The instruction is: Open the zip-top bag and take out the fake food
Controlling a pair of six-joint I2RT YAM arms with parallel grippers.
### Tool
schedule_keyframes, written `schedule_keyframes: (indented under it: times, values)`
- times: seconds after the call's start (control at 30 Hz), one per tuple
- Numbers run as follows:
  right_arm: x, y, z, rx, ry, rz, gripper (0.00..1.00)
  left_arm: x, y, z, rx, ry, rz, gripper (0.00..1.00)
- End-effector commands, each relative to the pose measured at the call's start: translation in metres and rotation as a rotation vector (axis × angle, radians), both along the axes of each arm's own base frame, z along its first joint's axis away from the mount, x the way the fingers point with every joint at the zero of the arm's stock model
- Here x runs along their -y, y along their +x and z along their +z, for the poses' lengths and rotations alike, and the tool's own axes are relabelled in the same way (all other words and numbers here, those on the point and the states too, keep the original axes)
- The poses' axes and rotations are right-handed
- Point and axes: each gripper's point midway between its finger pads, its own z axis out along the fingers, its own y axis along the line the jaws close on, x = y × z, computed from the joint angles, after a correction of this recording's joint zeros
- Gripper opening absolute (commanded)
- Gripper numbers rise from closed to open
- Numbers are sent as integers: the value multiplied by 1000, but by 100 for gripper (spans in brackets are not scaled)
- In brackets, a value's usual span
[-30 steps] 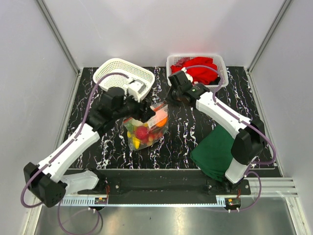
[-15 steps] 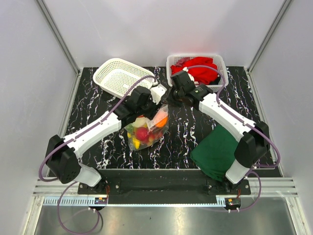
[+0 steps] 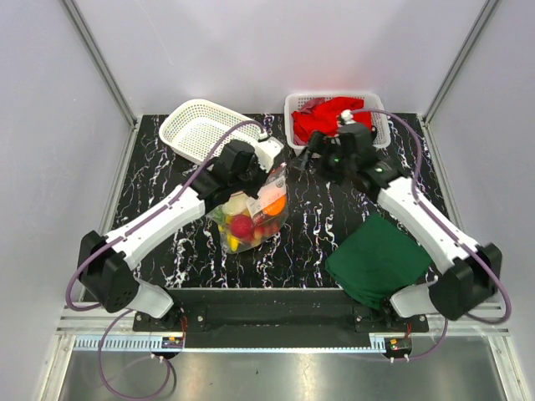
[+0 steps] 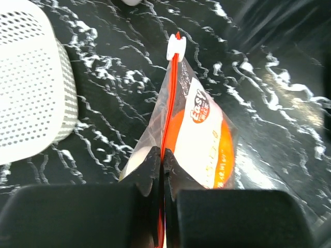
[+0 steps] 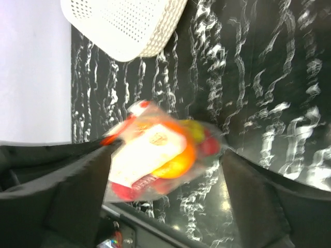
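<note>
Your left gripper (image 4: 161, 158) is clamped on the zip-top bag (image 3: 251, 219). Its 2 fingers pinch the orange-red zip strip (image 4: 168, 103) at the near end, and the strip runs away from the jaws to a white slider (image 4: 176, 45). The bag sits on the table (image 3: 167, 221) near the white basket (image 3: 205, 129), with the fake food (image 3: 243, 225) inside. Your right gripper (image 3: 303, 160) is spread wide and holds nothing. It is near the slider end and looks apart from it, though blur makes that uncertain.
</note>
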Motion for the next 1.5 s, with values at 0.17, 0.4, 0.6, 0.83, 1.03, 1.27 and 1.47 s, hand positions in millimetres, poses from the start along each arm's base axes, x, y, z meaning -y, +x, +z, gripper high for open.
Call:
schedule_keyframes:
  times: [0.17,0.4,0.6,0.83,1.03,1.27,1.47]
  values:
    - [15,-36,37,560,-22,566,100,12,-44,72,-91,-345,-241,0]
    - [-3,-85,31,801,80,860,100,15,-74,80,-173,-443,-409,0]
    - [-8,-87,24,829,90,923,100,21,-84,82,-206,-477,-476,0]
    - [-14,-86,24,847,128,968,91,27,-93,82,-261,-514,-526,0]
    - [-23,-84,18,784,207,1023,75,27,-94,83,-252,-517,-532,0]
    - [-29,-89,29,786,300,1072,41,26,-93,78,-265,-512,-520,0]
    - [-26,-100,36,785,327,1084,9,25,-86,79,-254,-512,-467,7]
